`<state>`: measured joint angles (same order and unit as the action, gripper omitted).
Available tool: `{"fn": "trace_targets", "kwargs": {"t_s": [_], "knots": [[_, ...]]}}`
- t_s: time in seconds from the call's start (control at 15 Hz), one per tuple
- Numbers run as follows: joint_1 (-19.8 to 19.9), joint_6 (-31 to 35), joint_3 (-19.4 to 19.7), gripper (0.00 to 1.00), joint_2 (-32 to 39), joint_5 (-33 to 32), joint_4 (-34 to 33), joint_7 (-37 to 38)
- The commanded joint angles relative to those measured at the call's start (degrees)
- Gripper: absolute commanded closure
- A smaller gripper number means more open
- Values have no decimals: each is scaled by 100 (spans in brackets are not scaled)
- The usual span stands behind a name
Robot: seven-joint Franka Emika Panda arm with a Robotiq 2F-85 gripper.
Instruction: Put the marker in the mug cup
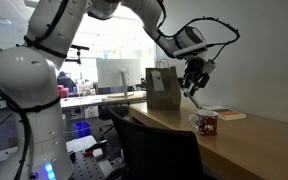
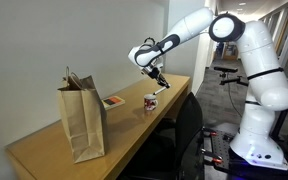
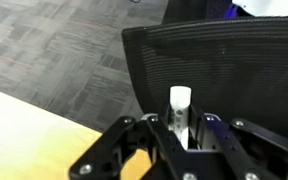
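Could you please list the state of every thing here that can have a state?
gripper: shut on the marker, up in the air
marker: held in the gripper, not yet in the mug cup
mug cup: upright on the table, apart from the gripper
paper bag: standing upright on the table

Wooden table (image 2: 124, 125) runs along a seemingly white wall (image 2: 44, 40), over grey carpet (image 3: 54, 50).

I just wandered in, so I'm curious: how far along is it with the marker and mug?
Done: the gripper is shut on the marker, held clear of the table. In hand: it hangs roughly above the mug cup. Left: lowering the marker into the mug cup and letting go.
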<state>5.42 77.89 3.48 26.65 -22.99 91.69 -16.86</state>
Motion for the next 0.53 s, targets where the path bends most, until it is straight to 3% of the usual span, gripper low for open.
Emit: {"fn": "trace_targets", "kwargs": {"t_s": [0.0, 0.47], "knots": [[-45, -547, 0, 94, 531, -477, -831, -355], [-60, -962, -71, 94, 1499, -989, -2004, -1309]]}}
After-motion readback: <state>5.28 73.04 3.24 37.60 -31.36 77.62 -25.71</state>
